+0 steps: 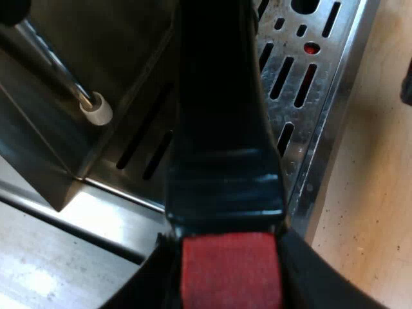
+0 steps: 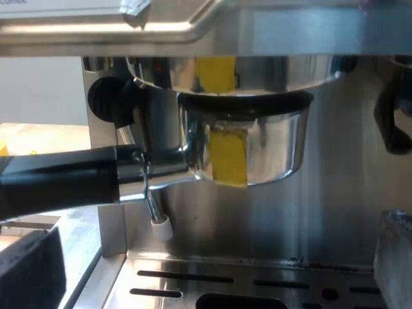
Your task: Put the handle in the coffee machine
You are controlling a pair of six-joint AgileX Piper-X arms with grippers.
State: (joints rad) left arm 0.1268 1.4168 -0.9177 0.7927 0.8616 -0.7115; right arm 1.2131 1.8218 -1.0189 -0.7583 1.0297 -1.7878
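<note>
The left gripper [image 1: 232, 283] is pinched on the red end [image 1: 232, 264] of the handle [image 1: 222, 129], one finger on each side. From there the dark handle runs away toward twelve o'clock, above the slotted drip tray [image 1: 309, 84].

In the right wrist view the holder [image 2: 257, 148] has its metal bowl directly under the brew head [image 2: 219, 74] of the espresso machine [image 2: 309, 26]. I cannot tell whether the rim touches the head or whether the lugs have caught. The handle leaves the bowl toward nine o'clock, so I judge the locking turn not yet made.

The main risk is twisting before the rim is fully up and level, which would jam the holder or skid the lugs off. A grip this far out on the red end could also slip under that torque. The steam wand [image 2: 158, 222] hangs close by the handle's neck and could be knocked in the swing.

The right gripper [image 2: 212, 264] is spread and empty, in front of the machine, over the wooden counter.
</note>
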